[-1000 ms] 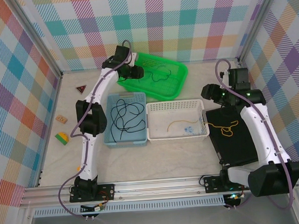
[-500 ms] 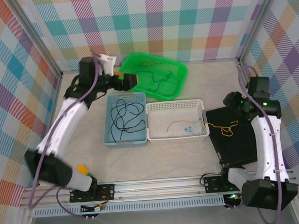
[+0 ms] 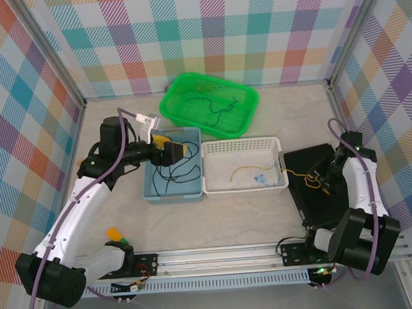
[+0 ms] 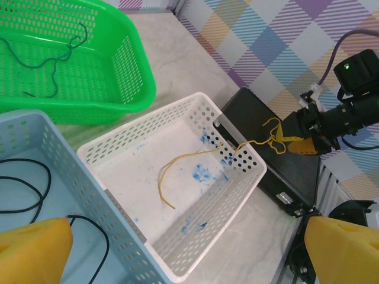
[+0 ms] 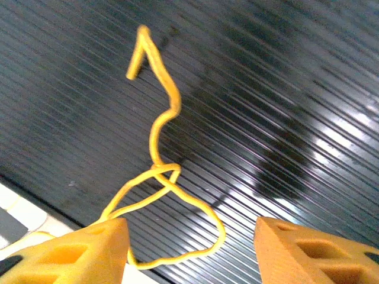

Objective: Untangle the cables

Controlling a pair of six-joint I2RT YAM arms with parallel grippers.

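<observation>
Because the yellow cable (image 3: pixel 249 169) lies crosswise, from the floor of the white basket (image 3: pixel 242 144), seemingly over its right wall, and onto the black mat (image 3: pixel 329 204) by the worktop's right edge, the coming move turns on its far end. That end, a small crossed loop with a crooked tail (image 5: pixel 163 177), rests on the mat directly beneath the right hand (image 3: pixel 321 180), between its two orange fingers (image 5: pixel 95 242). They stand wide apart and grip nothing. The right arm is clearly the nearer one. The left hand (image 3: pixel 172 151) hangs over the blue basket (image 3: pixel 170 196), spread wider and empty, above the coiled black cable (image 3: pixel 187 172). A green cable (image 3: pixel 217 106) lies in the green basket (image 3: pixel 170 115) at the far edge. Lowering and closing the right hand looks enough to catch the loop.
</observation>
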